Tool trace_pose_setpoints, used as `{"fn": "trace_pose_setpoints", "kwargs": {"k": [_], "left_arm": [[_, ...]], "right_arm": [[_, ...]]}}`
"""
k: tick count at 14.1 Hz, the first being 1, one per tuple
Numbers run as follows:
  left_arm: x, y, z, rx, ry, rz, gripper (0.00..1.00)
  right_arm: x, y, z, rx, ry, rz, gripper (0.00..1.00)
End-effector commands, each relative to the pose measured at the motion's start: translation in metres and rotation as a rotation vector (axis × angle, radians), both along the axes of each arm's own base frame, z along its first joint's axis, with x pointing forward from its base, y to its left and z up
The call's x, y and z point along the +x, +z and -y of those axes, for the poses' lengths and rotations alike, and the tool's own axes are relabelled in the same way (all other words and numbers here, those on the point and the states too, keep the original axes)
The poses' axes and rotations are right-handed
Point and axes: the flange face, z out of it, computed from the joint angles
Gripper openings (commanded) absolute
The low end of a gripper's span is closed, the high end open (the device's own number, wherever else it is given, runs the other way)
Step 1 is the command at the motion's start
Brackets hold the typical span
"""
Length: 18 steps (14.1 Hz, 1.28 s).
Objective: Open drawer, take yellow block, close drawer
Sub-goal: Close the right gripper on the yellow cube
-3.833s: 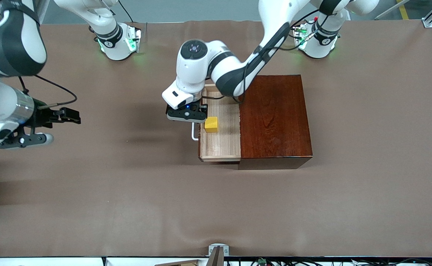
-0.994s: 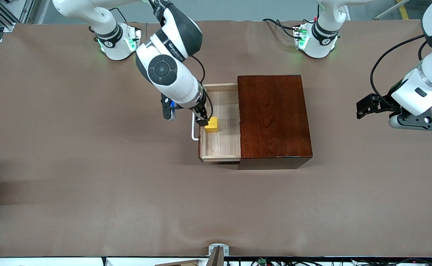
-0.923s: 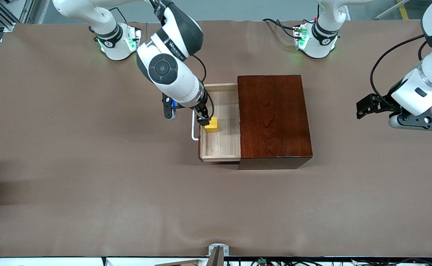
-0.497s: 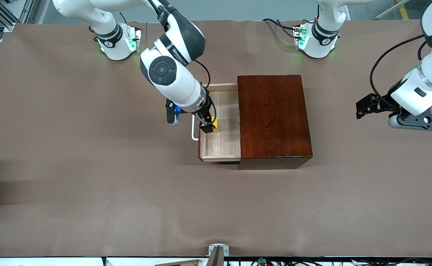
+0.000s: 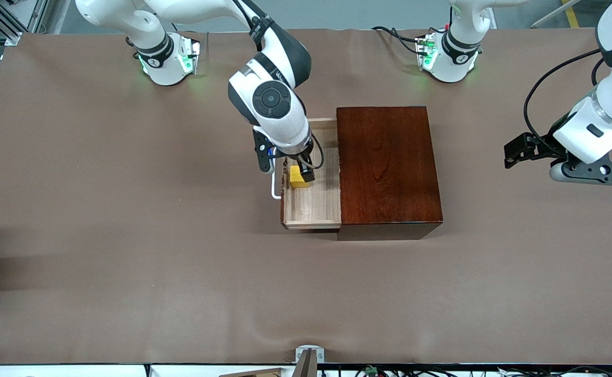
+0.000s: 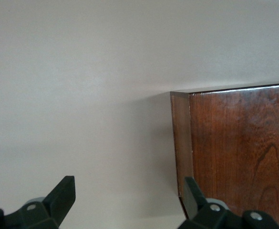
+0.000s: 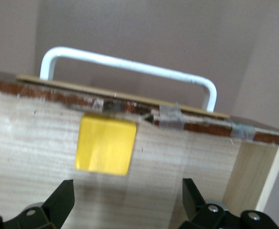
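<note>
Right pincer over the open drawer, its fingers apart above the yellow block.

Since half a second ago the right arm has shifted slightly toward the box, its pincer still over the block; block and drawer have not shifted. The left pincer, fingers spread and empty, waits over the bench at the left arm's end, unchanged. The one yellow block is a small plain bright cube lying on the light-wood drawer floor, close against the inside of the drawer front; the right wrist view shows it between the two spread fingertips. There is one box, dark glossy mahogany, with one drawer pulled out toward the right arm's end.
</note>
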Motion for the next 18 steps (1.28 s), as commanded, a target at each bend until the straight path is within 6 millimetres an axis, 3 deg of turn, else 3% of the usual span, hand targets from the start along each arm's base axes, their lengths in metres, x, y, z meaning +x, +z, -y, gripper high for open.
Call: {"fn": "trace_pose_setpoints", "kwargs": {"k": [1,3,8,10,15,18], "left_arm": [[-0.005,0.005,0.001,0.010,-0.020,0.000,1.00],[-0.005,0.005,0.002,0.009,-0.022,0.000,1.00],[-0.005,0.006,0.002,0.008,-0.023,0.001,1.00],[-0.005,0.006,0.002,0.008,-0.025,0.001,1.00],[-0.005,0.006,0.002,0.008,-0.023,0.001,1.00],[-0.005,0.007,0.003,0.008,-0.026,0.003,1.00]], "right_arm": [[-0.006,-0.019,0.010,-0.023,-0.008,0.001,1.00],[-0.013,-0.035,0.011,-0.016,-0.013,0.013,1.00],[-0.019,-0.039,0.004,-0.004,-0.018,0.031,1.00],[-0.017,-0.035,0.005,-0.002,-0.020,0.031,1.00],[-0.009,-0.003,0.010,0.029,-0.036,0.062,1.00],[-0.009,-0.004,0.010,0.027,-0.035,0.064,1.00]]}}
